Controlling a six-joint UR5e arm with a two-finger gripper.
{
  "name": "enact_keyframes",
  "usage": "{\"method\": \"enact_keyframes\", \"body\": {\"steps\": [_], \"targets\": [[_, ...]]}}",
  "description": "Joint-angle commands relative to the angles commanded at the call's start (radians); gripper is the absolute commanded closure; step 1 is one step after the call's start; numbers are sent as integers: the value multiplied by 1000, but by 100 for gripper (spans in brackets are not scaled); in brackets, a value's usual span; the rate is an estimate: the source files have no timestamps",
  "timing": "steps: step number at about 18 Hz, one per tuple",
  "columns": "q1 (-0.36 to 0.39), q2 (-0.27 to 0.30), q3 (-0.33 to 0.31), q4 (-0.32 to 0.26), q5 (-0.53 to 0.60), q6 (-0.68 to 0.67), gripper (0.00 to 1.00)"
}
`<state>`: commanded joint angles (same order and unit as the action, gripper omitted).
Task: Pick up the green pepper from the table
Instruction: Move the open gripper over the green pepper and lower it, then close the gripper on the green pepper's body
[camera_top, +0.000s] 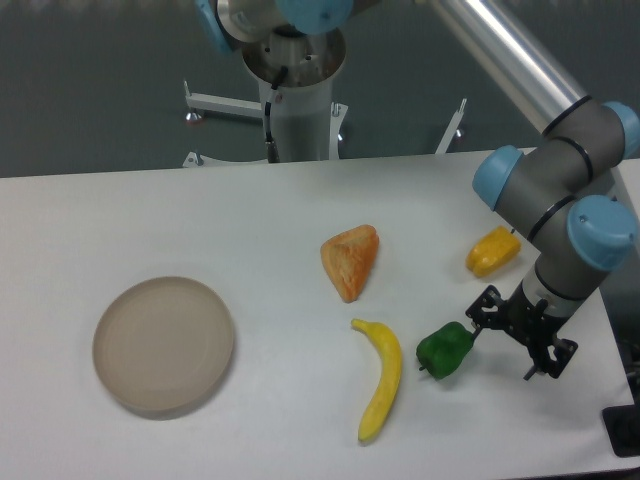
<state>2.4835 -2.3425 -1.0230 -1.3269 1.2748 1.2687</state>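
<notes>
The green pepper (444, 350) is small, glossy and dark green, and lies on the white table (200, 220) right of the banana. My gripper (512, 345) hangs just to the pepper's right, low over the tabletop, with its black fingers spread apart and nothing between them. The left fingertip is close to the pepper's right side; whether it touches is unclear.
A yellow banana (382, 378) lies left of the pepper. An orange wedge-shaped food item (351, 260) sits further back. A yellow pepper (492, 252) lies behind the gripper, beside the arm's wrist. A round beige plate (164, 344) is at the left. The table's right edge is near the gripper.
</notes>
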Motion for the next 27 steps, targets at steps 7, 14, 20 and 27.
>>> {"method": "enact_keyframes", "body": {"steps": [7,14,20,27], "targets": [[0,25,-61,8,-17,-38,0],[-9,49,-123,29,-14,-37,0],[-15,57,-173,109,-12,-41,0],[-28,55,-190,130,-12,-32,3]]}}
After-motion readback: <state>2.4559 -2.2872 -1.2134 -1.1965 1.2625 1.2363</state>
